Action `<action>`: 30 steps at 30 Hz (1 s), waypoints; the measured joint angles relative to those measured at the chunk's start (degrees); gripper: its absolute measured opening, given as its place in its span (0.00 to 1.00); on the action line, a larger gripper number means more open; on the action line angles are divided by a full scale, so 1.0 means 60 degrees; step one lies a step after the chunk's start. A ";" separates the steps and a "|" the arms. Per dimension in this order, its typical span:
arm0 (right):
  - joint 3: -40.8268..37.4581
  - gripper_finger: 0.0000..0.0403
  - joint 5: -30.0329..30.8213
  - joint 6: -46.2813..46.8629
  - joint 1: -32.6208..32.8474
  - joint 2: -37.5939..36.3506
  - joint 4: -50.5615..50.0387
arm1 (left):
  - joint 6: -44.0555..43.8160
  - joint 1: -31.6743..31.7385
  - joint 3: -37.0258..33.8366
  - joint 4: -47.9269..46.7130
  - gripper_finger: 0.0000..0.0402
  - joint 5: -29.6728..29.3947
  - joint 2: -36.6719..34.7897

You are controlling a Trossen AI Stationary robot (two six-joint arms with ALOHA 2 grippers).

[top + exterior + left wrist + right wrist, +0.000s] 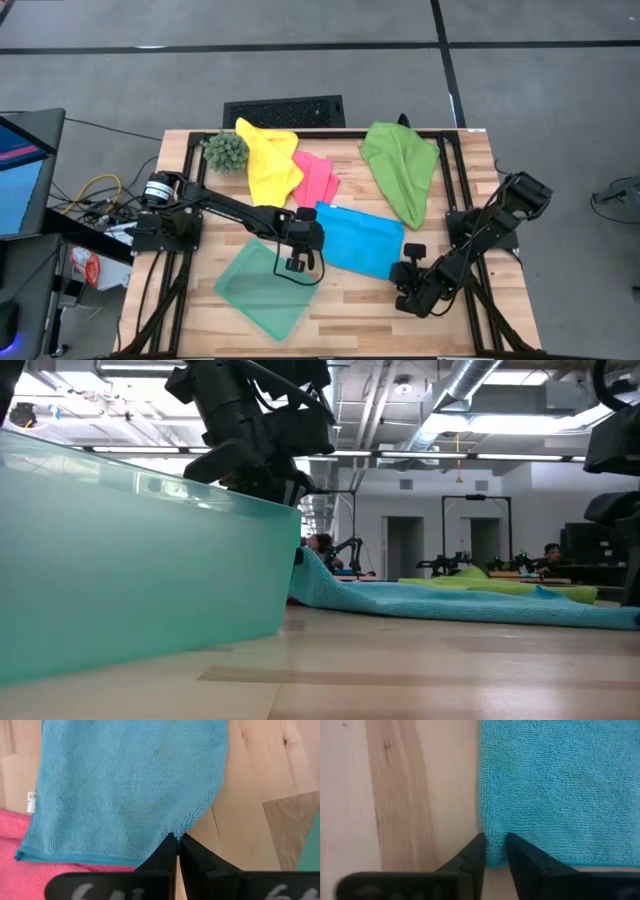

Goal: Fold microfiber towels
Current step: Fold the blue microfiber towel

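The blue towel (356, 238) lies flat on the wooden table (470, 300), a rectangle between the two arms. My left gripper (176, 840) is shut at the towel's near left corner, beside the teal tray (265, 290). My right gripper (495, 842) is down at the near right corner with cloth between its fingers. The yellow towel (268, 160), the pink towel (320, 180) and the green towel (402, 168) lie rumpled farther back. The blue towel rests partly on the pink one (20, 880). My left gripper pinches the towel's near left corner (181, 826) between its two fingertips, slanting down from the table's left. In the low view that end (312, 575) rises a little off the table; the rest lies flat. My right gripper has the near right corner (494, 851) between its two fingers, slanting down from the near right. The side edge runs in between them. The cloth lies flat on the table.
The teal tray stands at the near left, right beside my left gripper and filling the left of the low view (130, 560). A spiky green ball plant (227, 150) sits at the far left. Bare wood shows along the near edge and at the right.
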 joint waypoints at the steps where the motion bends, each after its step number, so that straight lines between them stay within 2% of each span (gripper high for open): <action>1: -0.0027 0.17 -0.0059 -0.0001 -0.0003 -0.0120 -0.0098 | -0.0086 0.0000 0.0000 0.0004 0.00 0.0010 -0.0004; 4: -0.0029 0.06 -0.0081 0.0000 0.0004 -0.0566 -0.0097 | -0.0414 0.0002 0.0000 0.0011 0.00 0.0350 -0.0004; 6: -0.0029 0.02 -0.0074 0.0000 0.0015 -0.0893 -0.0121 | -0.0691 0.0000 0.0000 0.0035 0.00 0.0540 -0.0004; 9: -0.0022 0.05 -0.0009 0.0184 0.0015 -0.1411 -0.0282 | -0.1148 -0.0002 0.0000 0.0040 0.00 0.0616 -0.0005; 13: -0.0022 0.09 0.0105 0.0970 -0.0048 -0.2016 -0.1316 | -0.1610 0.0101 0.0000 0.0176 0.00 0.0612 -0.0007; 21: -0.0018 0.04 0.0138 0.2425 -0.0062 -0.2877 -0.3102 | -0.2391 0.0697 0.0000 0.0784 0.00 0.0605 -0.0015; 30: -0.0007 0.07 0.0435 0.4096 -0.0416 -0.3571 -0.4636 | -0.2656 0.1375 0.0011 0.1259 0.00 0.0049 -0.0102</action>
